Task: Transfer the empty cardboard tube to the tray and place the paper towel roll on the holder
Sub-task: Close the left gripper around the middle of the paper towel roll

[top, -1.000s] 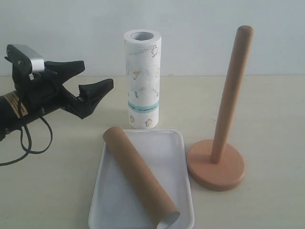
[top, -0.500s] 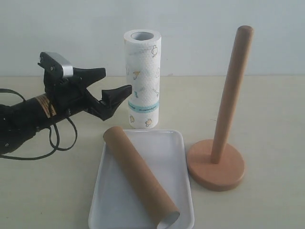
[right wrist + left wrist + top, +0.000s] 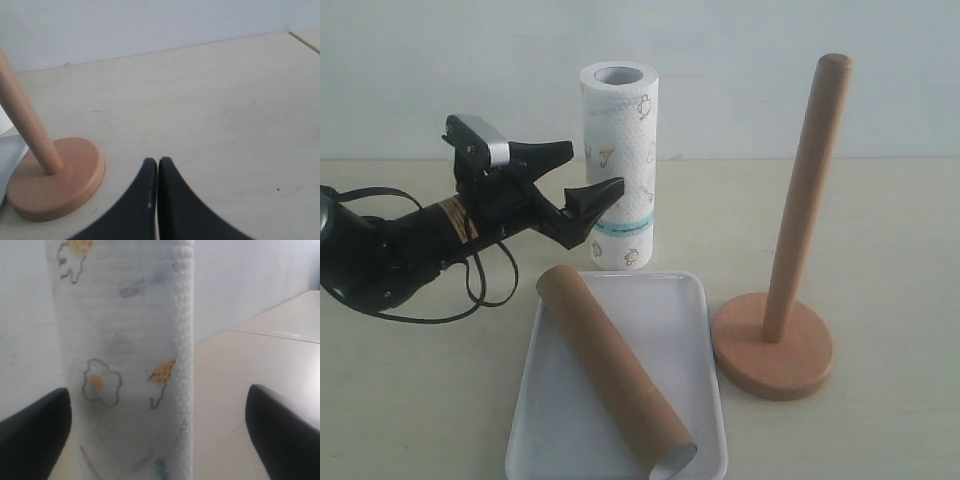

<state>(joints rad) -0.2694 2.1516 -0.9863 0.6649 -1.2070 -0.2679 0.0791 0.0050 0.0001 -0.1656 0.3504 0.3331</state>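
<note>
The paper towel roll stands upright behind the tray, white with cartoon prints and a teal band low down. My left gripper is open, its fingertips reaching the roll's left side at mid height. In the left wrist view the roll fills the space between the spread fingers, untouched. The brown cardboard tube lies diagonally in the tray. The wooden holder stands right of the tray, its post bare. My right gripper is shut and empty beside the holder's base; it is out of the exterior view.
A pale wall runs behind the beige tabletop. The left arm's black cable hangs in a loop above the table left of the tray. A table edge shows far off in the right wrist view.
My left gripper has travelled right, from well left of the roll to its side, staying open. The tube, tray and holder have not moved.
</note>
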